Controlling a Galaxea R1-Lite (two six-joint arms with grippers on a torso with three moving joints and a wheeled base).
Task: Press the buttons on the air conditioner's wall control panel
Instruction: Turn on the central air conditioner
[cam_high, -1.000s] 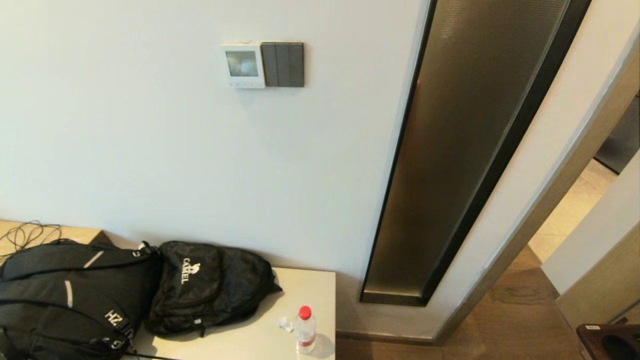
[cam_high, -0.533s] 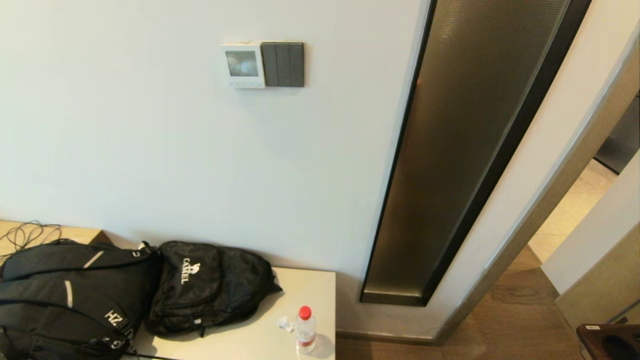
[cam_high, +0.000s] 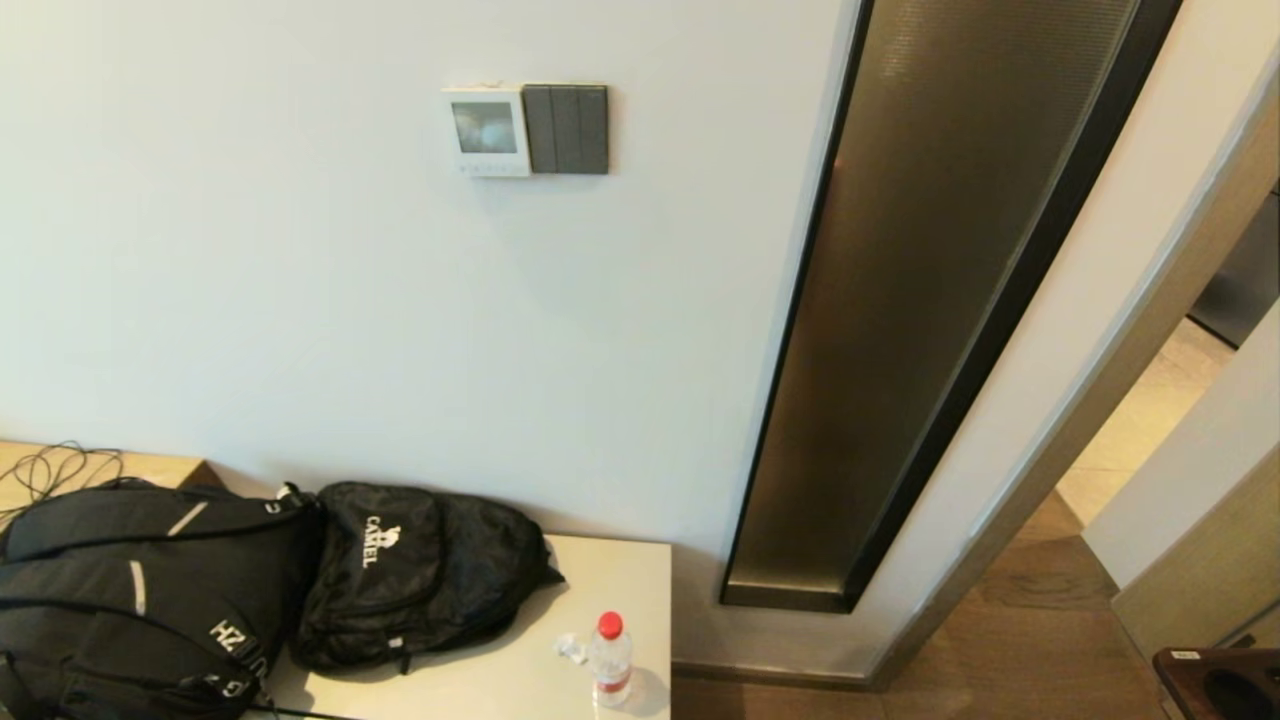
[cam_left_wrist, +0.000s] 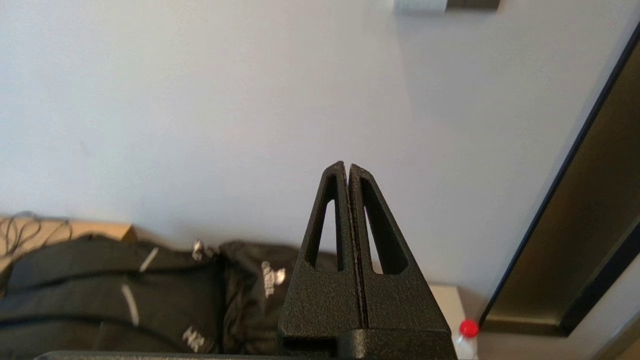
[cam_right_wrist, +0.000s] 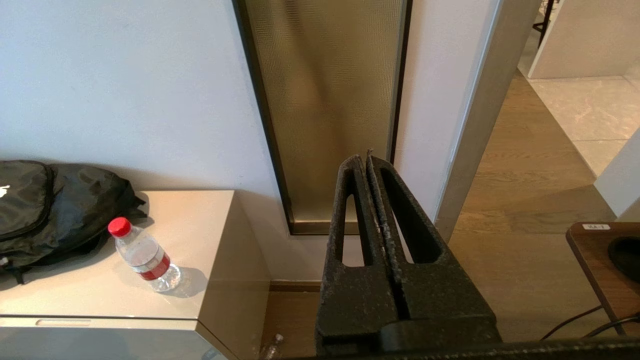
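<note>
The white wall control panel (cam_high: 486, 131) with a grey screen hangs high on the wall in the head view. Its row of tiny pale buttons (cam_high: 488, 168) runs along the lower edge. Only the panel's lower edge (cam_left_wrist: 419, 5) shows in the left wrist view. My left gripper (cam_left_wrist: 347, 165) is shut and empty, pointing at bare wall well below the panel. My right gripper (cam_right_wrist: 364, 158) is shut and empty, low, facing the bronze wall strip. Neither gripper shows in the head view.
A dark grey three-rocker switch plate (cam_high: 566, 128) sits right of the panel. Two black backpacks (cam_high: 400, 570) and a red-capped water bottle (cam_high: 609, 658) lie on a beige cabinet (cam_high: 620, 560). A tall bronze wall strip (cam_high: 920, 300) and a doorway are to the right.
</note>
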